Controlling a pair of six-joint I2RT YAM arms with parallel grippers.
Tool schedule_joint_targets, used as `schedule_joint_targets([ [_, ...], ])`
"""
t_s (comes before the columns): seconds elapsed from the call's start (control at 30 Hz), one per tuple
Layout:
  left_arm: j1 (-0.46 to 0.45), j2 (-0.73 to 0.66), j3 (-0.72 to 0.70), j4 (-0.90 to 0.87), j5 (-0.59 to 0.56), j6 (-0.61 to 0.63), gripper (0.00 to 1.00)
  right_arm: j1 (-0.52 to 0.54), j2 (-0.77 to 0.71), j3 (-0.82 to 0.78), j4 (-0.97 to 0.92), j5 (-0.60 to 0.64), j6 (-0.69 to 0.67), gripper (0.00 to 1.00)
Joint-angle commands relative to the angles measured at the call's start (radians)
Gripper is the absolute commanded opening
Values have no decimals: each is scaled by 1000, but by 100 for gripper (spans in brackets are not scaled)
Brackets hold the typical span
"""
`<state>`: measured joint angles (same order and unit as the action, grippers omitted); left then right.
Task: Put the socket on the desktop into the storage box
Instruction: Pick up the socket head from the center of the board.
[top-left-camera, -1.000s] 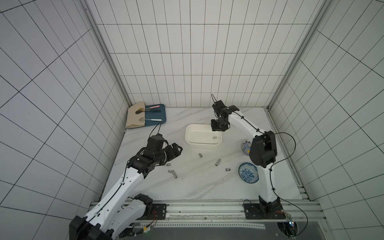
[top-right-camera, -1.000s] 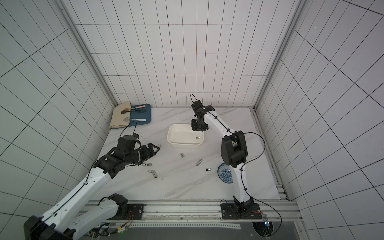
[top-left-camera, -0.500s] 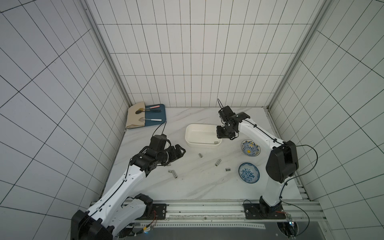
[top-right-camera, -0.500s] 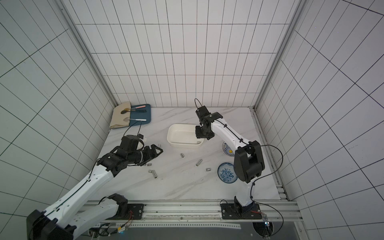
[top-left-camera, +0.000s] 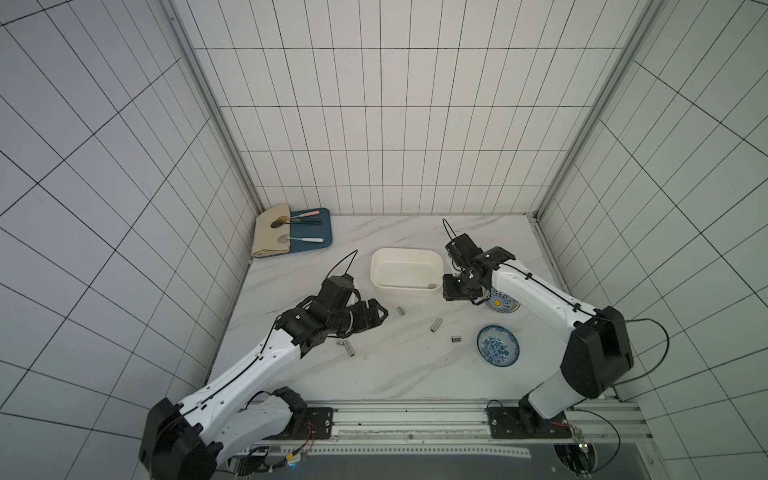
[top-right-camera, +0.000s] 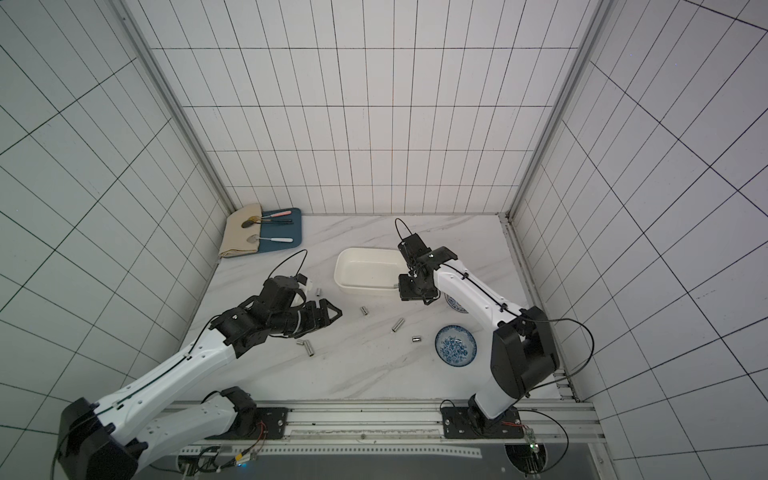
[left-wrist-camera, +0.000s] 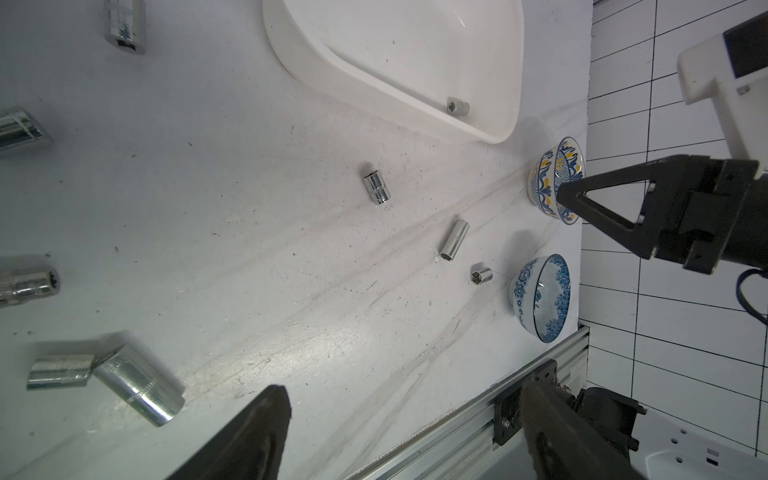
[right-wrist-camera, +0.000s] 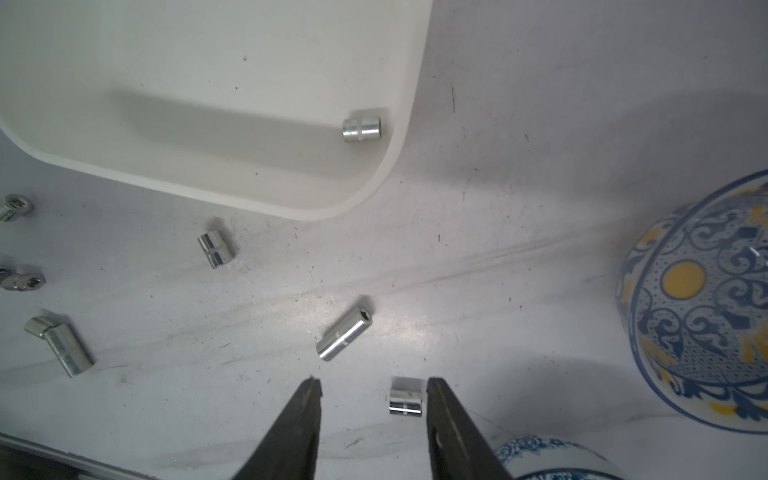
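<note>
While a blue tray (top-left-camera: 322, 245) carrying a beige cloth (top-left-camera: 268, 241) and some utensils is sitting in the far left corner of the surface (top-left-camera: 395, 374), the left end effector (top-left-camera: 380, 319) is hovering over the left half. Its fingers are standing wide apart with nothing between them. A pair of sockets (top-left-camera: 346, 345), touching each other, is lying just beside the left arm, and a stubby socket (top-left-camera: 400, 310) is lying just past the fingertips. Farther right, a long socket (top-left-camera: 436, 324) and a small socket (top-left-camera: 456, 339) are lying apart from each other on the bare marble. Behind them the storage box (top-left-camera: 405, 266) is resting on the surface. A single socket (top-left-camera: 432, 285) is already lying inside it, in the near right corner against the wall. The right end effector (top-left-camera: 458, 296) is hanging just outside that corner, pointing down, its fingers (right-wrist-camera: 307, 415) parted and gripping nothing. In the right wrist view the small socket is showing on the surface between them, close to one finger. At the right, two blue-patterned bowls are standing: a yellow-dotted bowl (top-left-camera: 500, 303) partly hidden by the right arm, and a blue bowl (top-left-camera: 497, 345) nearer the rail.
</note>
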<state>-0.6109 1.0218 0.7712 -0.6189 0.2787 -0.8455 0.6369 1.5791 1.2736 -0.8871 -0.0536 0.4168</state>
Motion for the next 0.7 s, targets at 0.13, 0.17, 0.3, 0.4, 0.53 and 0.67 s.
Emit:
schedule_joint_targets([
  [0.13, -19, -32, -46, 39, -22, -21, 90, 36, -61, -132, -8, 38, 49, 50],
  [0.17, -21, -35, -51, 43, -18, -22, 90, 40, -67, -144, -8, 40, 52, 51],
  [0.3, -39, -37, -59, 50, -19, -27, 90, 55, -82, -188, -4, 47, 65, 55],
  [0.4, -49, -35, -64, 51, -27, -35, 91, 59, -83, -217, 4, 36, 71, 56],
  [0.53, -52, -37, -72, 59, -30, -41, 90, 70, -75, -244, 15, 11, 74, 56],
  [0.67, -52, -41, -73, 60, -35, -45, 90, 84, -66, -280, 35, -4, 82, 55],
])
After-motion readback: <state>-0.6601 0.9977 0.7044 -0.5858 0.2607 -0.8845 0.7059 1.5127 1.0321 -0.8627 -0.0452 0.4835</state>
